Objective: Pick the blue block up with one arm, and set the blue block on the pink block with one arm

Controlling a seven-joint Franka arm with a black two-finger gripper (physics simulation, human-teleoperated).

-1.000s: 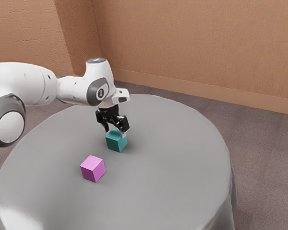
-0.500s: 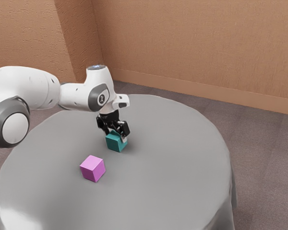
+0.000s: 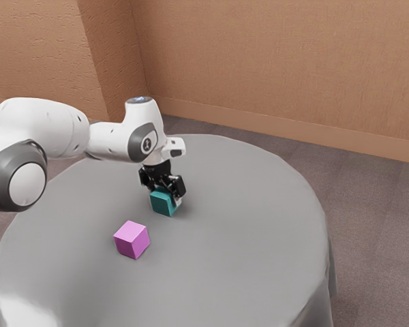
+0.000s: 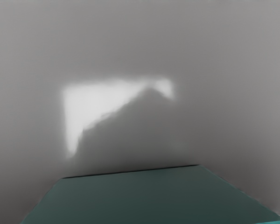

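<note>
Claw (image 3: 165, 193) at blue block (image 3: 161, 204); flat on tbl (image 3: 259, 225), corner twd cam.

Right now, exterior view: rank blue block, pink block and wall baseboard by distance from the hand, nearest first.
1. blue block: directly under the hand.
2. pink block: on the table, apart from the blue block, toward the exterior view's lower left.
3. baseboard: beyond the table, along the back wall.
</note>
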